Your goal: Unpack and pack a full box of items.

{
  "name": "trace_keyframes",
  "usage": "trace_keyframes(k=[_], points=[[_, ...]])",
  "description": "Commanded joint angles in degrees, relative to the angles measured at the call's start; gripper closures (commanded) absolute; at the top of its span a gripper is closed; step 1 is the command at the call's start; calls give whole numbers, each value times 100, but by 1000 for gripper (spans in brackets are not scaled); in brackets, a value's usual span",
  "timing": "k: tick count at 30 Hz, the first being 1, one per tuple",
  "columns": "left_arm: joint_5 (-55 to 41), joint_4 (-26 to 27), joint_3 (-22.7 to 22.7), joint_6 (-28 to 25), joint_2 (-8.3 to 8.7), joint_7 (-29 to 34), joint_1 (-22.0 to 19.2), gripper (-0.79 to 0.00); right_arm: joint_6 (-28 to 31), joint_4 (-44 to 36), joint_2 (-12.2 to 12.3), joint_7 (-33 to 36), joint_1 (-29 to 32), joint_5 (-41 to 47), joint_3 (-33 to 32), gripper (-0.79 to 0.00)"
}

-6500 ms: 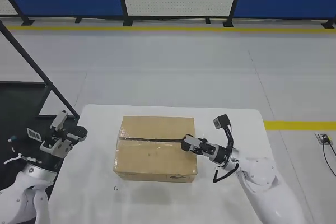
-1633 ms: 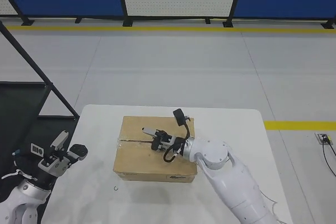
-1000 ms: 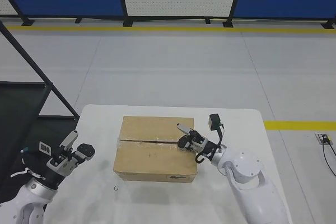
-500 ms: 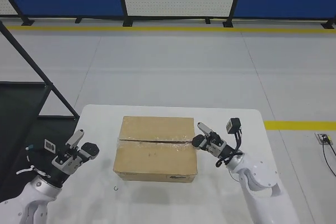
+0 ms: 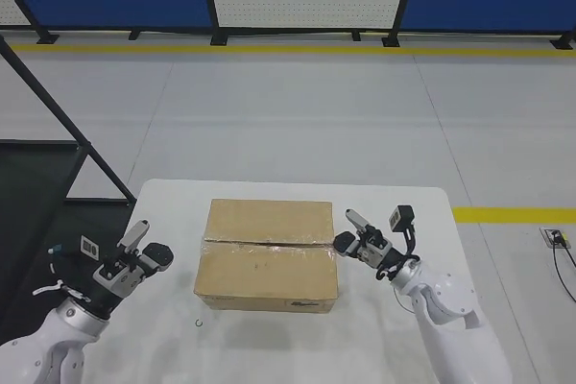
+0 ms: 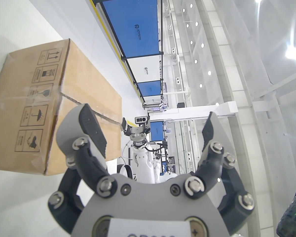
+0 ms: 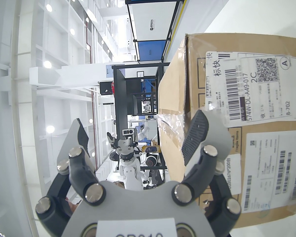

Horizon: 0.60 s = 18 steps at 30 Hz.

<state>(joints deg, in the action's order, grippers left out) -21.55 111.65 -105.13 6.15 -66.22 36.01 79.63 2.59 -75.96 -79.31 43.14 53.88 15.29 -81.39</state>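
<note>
A closed cardboard box (image 5: 267, 254) sits mid-table, with wrinkled clear tape along its top seam (image 5: 269, 244). My right gripper (image 5: 348, 233) hovers just off the box's right end at seam height, open and empty. In the right wrist view, the right gripper (image 7: 138, 131) frames the box's labelled end (image 7: 261, 149). My left gripper (image 5: 152, 246) is open and empty a short way off the box's left end. The left wrist view shows the left gripper (image 6: 150, 127) facing the box's printed side (image 6: 37, 94), without touching it.
The white table (image 5: 173, 336) has bare room in front of the box and on both sides. A small ring-like bit (image 5: 200, 323) lies near the box's front left corner. A black frame (image 5: 48, 106) stands beyond the table's left edge.
My right gripper ran along the top seam to mid-box, then drew back off the right end. My left gripper has come closer to the box's left side.
</note>
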Motion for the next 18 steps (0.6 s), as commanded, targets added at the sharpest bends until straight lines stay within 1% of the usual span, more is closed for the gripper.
trace_keyframes(k=[1, 7, 11, 16, 18], points=[[1, -8, 8, 8, 8, -10, -14, -785, 27, 90, 7, -6, -41, 47, 5, -785], [16, -20, 28, 27, 33, -22, -37, -785, 343, 151, 32, -27, -13, 284, -64, -785], [32, -36, 71, 37, 46, -42, -54, -785, 293, 213, 45, 3, -53, 314, -8, -785], [33, -47, 111, 44, 62, -60, -73, -785, -18, 453, 61, 158, -240, 283, 129, -785], [29, -49, 119, 43, 69, -69, -75, -785, -5, 508, 66, 137, -292, 283, 150, -785]])
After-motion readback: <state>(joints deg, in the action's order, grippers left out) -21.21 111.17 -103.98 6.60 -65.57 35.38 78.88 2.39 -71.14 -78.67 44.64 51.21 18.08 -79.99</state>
